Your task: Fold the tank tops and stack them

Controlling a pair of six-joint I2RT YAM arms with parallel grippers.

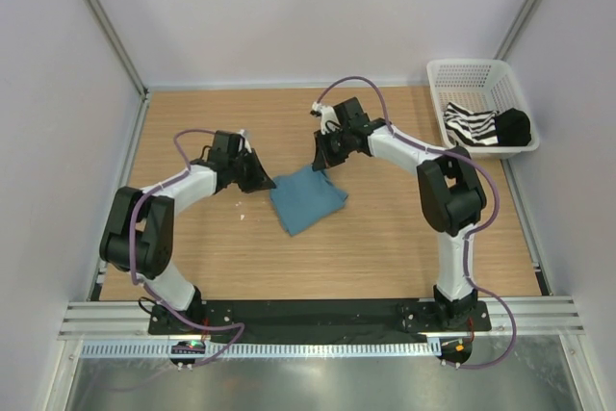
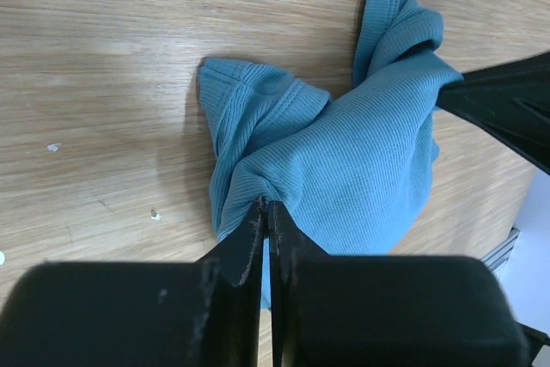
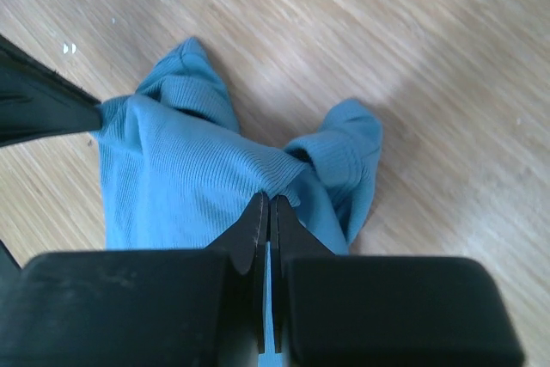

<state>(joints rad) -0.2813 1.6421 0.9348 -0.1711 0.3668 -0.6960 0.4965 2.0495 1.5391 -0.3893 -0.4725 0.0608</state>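
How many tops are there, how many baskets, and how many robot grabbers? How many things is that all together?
Tank tops: 3 (plain teal-blue cloth tank top, black-and-white striped cloth tank top, plain black cloth tank top)
Baskets: 1 (white plastic mesh basket)
Grippers: 2 (left gripper, right gripper)
Total: 6

left hand (image 2: 267,206): clamped, reaching inward | right hand (image 3: 269,201): clamped, wrist apparently angled down

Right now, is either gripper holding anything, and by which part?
Both hold the teal tank top by its far edge: left gripper pinches bunched cloth at the left end, right gripper at the right end.
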